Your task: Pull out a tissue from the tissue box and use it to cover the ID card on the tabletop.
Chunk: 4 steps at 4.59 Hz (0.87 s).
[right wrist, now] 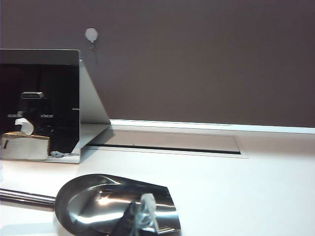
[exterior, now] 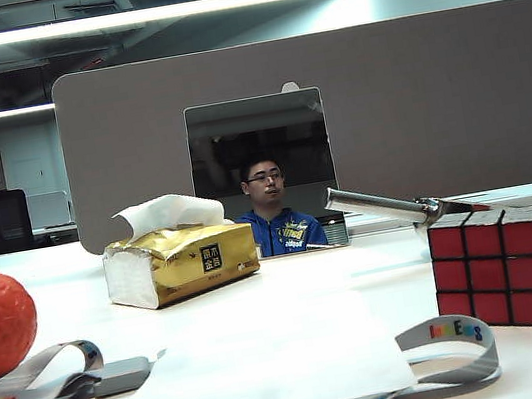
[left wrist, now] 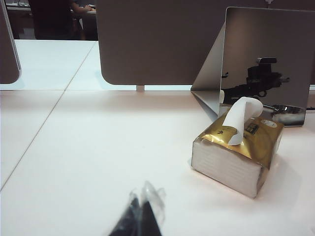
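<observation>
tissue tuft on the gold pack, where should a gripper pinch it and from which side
Pinch the tissue tuft near its curled upper end, coming from above: it stands up from the slot in the top of the tissue box and clear of the gold wrap.

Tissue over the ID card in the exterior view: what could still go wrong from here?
1. The tissue lies loose and thin; a draught or a nearby arm move could slide it off, since the ID card's grey end already shows beside its edge.
2. The right gripper, shut, is held well back from the metal scoop; knocking it could roll it toward the Rubik's cube.
3. The left gripper, shut, sits low above the table.
</observation>
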Each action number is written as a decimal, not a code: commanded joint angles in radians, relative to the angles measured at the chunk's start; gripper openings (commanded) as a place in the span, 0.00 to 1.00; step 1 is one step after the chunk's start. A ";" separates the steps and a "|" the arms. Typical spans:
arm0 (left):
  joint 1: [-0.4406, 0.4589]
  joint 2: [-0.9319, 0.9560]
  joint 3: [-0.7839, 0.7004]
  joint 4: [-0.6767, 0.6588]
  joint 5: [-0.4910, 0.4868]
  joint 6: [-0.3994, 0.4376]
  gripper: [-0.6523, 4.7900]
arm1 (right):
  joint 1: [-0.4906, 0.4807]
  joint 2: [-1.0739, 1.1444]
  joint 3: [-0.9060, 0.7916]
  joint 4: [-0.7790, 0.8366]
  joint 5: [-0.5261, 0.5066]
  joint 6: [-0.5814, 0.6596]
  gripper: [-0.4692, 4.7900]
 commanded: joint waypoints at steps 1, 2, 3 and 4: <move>0.000 0.001 0.003 0.014 -0.039 0.000 0.11 | -0.001 -0.001 0.000 0.013 0.004 -0.002 0.09; 0.000 0.001 0.003 0.055 -0.051 0.000 0.11 | -0.001 -0.001 0.000 0.013 0.004 -0.002 0.09; 0.000 0.001 0.003 0.054 -0.051 0.001 0.11 | -0.001 -0.001 0.000 0.012 0.004 -0.002 0.09; 0.000 0.001 0.003 0.052 -0.051 0.000 0.11 | -0.001 -0.001 0.000 0.012 0.004 -0.002 0.09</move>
